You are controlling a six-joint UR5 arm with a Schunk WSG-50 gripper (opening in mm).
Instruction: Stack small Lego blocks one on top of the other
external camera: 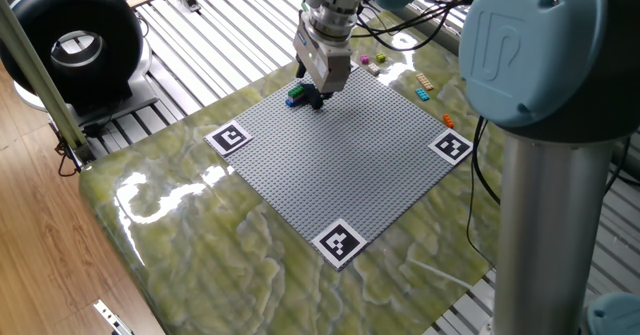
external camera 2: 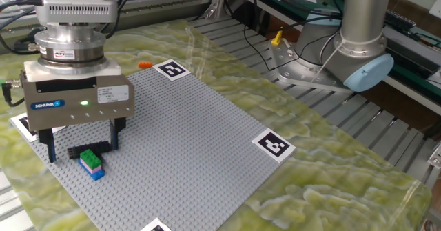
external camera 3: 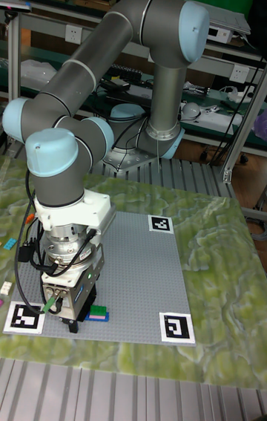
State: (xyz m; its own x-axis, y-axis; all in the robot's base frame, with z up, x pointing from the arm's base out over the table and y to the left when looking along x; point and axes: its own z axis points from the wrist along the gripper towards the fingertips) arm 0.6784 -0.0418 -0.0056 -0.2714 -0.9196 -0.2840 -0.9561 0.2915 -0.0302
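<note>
Stack of small Lego blocks (external camera 2: 91, 163), green over pink over blue, seated on grey baseplate (external camera 2: 186, 141) near the middle of one edge; gripper (external camera 2: 80, 143) above, jaws apart, empty; bricks judged light, rigid, slick: grasp flat sides

A blue "SCHUNK" label sits on the front of the boxy grey metal gripper (external camera 2: 80, 143), left of its green light
</note>
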